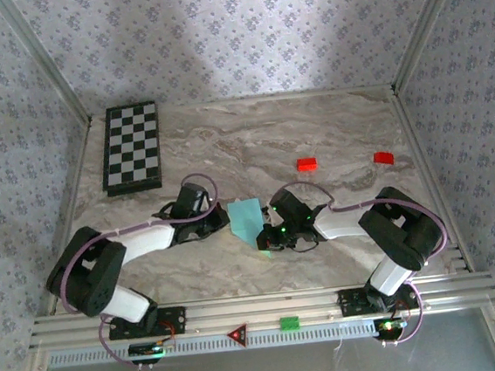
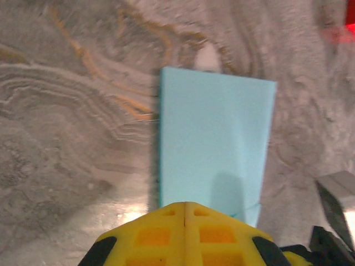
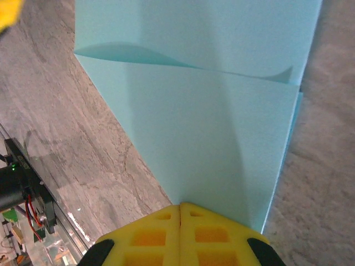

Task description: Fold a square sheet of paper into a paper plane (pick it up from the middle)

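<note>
The light cyan paper (image 1: 245,218) lies folded on the marble table between my two arms, wider at the far end and narrowing toward the near end. My left gripper (image 1: 222,226) is shut, its yellow tips meeting at the paper's left edge. In the left wrist view the paper (image 2: 213,138) spreads out just past that gripper (image 2: 184,204). My right gripper (image 1: 267,235) is shut too, low at the paper's near right part. In the right wrist view the tips of this gripper (image 3: 180,205) sit over the paper (image 3: 211,144) at its narrow end. Nothing shows between either pair of jaws.
A folded chessboard (image 1: 132,147) lies at the back left. Two small red blocks (image 1: 306,164) (image 1: 383,157) sit at the back right. A green block (image 1: 289,323) and a red triangle (image 1: 237,333) rest on the front rail. Patterned walls enclose the table.
</note>
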Controlling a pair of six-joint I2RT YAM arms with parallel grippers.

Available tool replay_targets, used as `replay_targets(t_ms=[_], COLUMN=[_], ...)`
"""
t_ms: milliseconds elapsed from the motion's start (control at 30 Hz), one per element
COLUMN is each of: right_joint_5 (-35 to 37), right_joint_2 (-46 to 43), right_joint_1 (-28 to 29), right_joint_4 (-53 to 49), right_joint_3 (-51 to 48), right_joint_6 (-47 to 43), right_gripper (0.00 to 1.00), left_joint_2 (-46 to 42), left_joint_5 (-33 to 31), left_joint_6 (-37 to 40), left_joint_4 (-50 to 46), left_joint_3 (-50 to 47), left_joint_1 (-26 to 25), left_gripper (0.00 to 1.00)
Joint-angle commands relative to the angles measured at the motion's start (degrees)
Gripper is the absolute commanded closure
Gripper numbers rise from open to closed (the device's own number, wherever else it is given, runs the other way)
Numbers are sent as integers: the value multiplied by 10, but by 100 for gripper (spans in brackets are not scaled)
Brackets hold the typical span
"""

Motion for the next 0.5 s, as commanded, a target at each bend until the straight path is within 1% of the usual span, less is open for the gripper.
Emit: replay_targets(t_ms=[0,133,267,333,467], right_joint_5=[21,21,22,22,21], right_joint_2=[12,10,11,13,15], right_joint_1=[-3,-3,-3,-4,-2], right_joint_4=[-84,-84,-81,-80,-78], right_joint_3=[-26,-26,-27,-27,-28], right_joint_6=[-12,-12,-11,-10,-9], right_gripper=[100,100,100,100,100], left_joint_2=[-28,-26,7,25,54], left_joint_5=[0,6,7,1,-3], left_joint_6=[13,15,14,8,16], left_joint_4=[-1,20,50,65,82], left_joint_3=[-4,-10,-10,-18,-30], left_joint_1=[-14,-53,-94,-103,-96], left_gripper=[100,100,100,100,100])
